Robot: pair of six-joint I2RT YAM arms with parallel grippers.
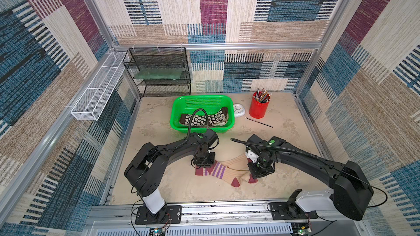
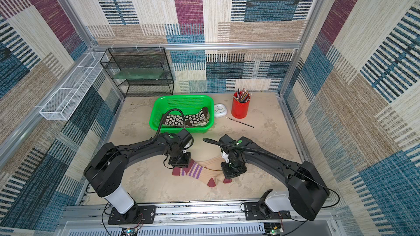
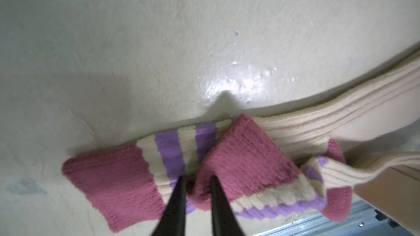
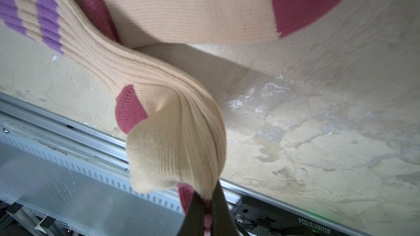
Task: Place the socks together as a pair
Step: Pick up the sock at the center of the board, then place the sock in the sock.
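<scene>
A mottled beige surface (image 1: 159, 182) fills the floor of the cell, and two black jointed arms reach in from its near edge, the left arm (image 1: 163, 153) and the right arm (image 1: 306, 157) both bent down toward the middle. Against the back wall stands a black wire-mesh shelf rack (image 1: 159, 71), and a long white mesh tray (image 1: 97, 91) hangs on the side wall beside it. In front of the rack sits a bright green perforated plastic basket (image 1: 202, 97). Near the front of the surface, between the two arms, lie two cream ribbed knit socks with purple stripes and maroon cuffs, heels and toes (image 1: 223, 171), overlapping each other. These striped socks have their cuffs toward the left arm and their toes toward the right. Dark brown knit socks with white daisies (image 1: 204, 119) lie inside the basket; how many cannot be told. A red cylindrical cup (image 1: 258, 108) full of pencils stands at the back right, with a small white round-faced clock (image 1: 238, 110) between it and the basket. The left hand (image 3: 197, 178) is slightly open, closing around a maroon cuff of the striped socks. The right hand (image 4: 205, 191) is clamped on a maroon toe, lifting that end off the surface. A single loose pencil (image 1: 258, 121) lies in front of the cup.
</scene>
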